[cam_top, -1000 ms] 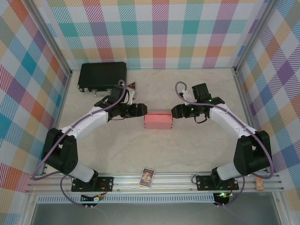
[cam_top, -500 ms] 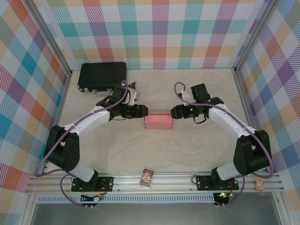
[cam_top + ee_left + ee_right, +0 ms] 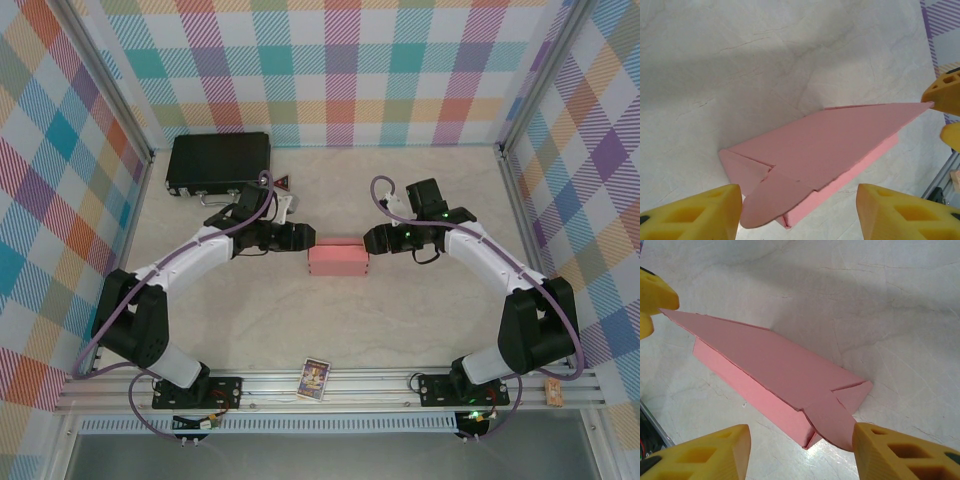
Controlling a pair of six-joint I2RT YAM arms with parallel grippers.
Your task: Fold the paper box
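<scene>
While near left hand (image 3: 306, 236), plain paper box (image 3: 338, 260)

The left gripper (image 3: 308, 236) and right gripper (image 3: 367, 239) face inward, fingers (image 3: 700, 212) spread.

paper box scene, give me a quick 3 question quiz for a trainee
1. True or false: the paper box lies between the left gripper and the right gripper.
2. In the left wrist view, the rounded tab at the box's end is: A) tucked inside B) sticking out, untucked C) torn off.
3. Fill in: both grippers stand ____, fingers apart.
Key: 1 true; 2 B; 3 open.
</scene>
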